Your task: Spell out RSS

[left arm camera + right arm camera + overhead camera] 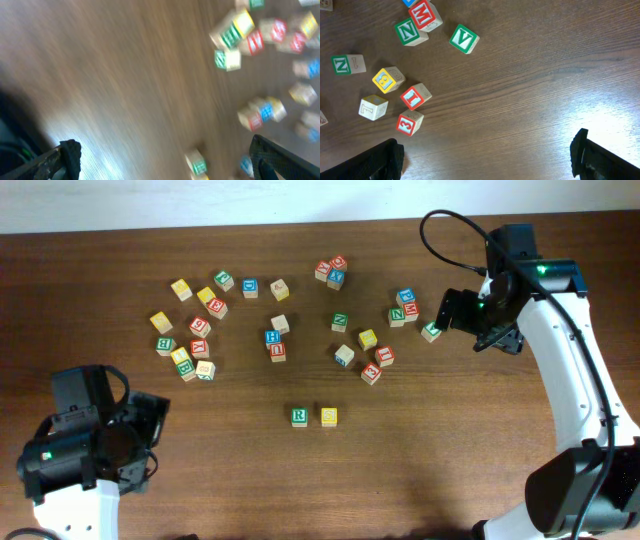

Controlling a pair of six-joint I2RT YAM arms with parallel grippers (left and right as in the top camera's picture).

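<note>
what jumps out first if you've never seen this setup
A green R cube and a yellow-faced cube sit side by side, alone at the front centre of the table. Behind them spreads a loose scatter of letter cubes. The right pincer stands open near a green V cube at the scatter's right edge.

The overhead camera sits high up and looks straight down on the whole table (450,470), with the left arm (80,455) at 8 o'clock and the right arm (575,370) at 3 o'clock. The right wrist camera hangs close over the wood and looks down. Its green V cube (464,39), near 12 o'clock, shows from above too, between 2 and 3 o'clock. The left wrist camera looks slantwise across the wood. Its picture is blurred, with cubes (250,42) at 2 o'clock.
</note>
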